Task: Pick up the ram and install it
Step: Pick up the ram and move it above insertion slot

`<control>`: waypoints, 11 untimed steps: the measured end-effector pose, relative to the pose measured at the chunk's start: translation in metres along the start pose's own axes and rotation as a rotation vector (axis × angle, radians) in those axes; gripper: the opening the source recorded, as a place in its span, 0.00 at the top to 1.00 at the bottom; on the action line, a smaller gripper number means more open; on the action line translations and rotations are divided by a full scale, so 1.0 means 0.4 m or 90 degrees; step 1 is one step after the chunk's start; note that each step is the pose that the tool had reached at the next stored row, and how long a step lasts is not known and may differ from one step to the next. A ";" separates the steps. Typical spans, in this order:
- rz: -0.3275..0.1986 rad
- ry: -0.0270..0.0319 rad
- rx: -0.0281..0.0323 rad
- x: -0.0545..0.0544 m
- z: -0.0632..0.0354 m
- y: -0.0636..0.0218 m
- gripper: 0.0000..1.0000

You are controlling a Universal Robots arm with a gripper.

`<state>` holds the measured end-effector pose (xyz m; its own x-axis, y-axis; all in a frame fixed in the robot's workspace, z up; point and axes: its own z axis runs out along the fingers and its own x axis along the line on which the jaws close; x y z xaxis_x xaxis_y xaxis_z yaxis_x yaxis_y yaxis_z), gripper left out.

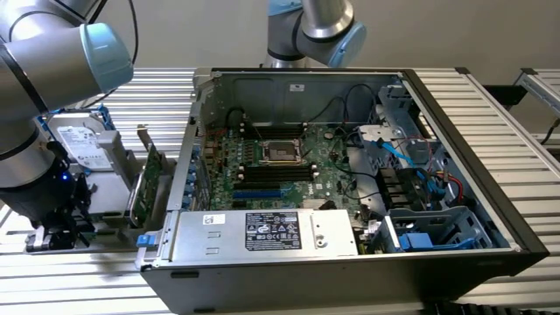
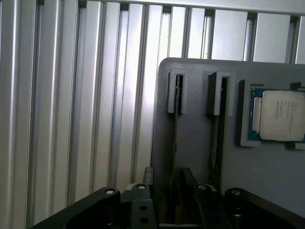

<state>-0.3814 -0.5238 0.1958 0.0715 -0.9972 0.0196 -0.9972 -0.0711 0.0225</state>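
Two ram sticks stand on edge in a grey holder [image 2: 267, 171]. One ram [image 2: 175, 138] runs between my fingertips and a second ram [image 2: 217, 143] stands in the neighbouring slot. My gripper [image 2: 167, 188] is open just above the holder, one finger [image 2: 148, 175] on each side of the first stick, with a gap showing. In the exterior view the gripper [image 1: 57, 231] hangs low over the holder, at the exterior view's left of the open computer case [image 1: 455, 131]. Black memory slots [image 1: 278, 172] lie on the motherboard beside the processor socket [image 1: 282, 151].
A processor chip [image 2: 281, 114] sits in a pocket of the holder near the ram. A silver hard drive [image 1: 83, 139] and a green expansion card [image 1: 145, 187] stand between my arm and the case. The power supply [image 1: 262, 231] fills the case's near side. A slatted aluminium table [image 2: 71, 119] surrounds the holder.
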 end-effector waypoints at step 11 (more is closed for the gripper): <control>0.000 0.0004 0.0000 -0.007 0.001 0.001 0.64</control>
<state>-0.3821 -0.5209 0.1952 0.0715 -0.9972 0.0202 -0.9972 -0.0710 0.0225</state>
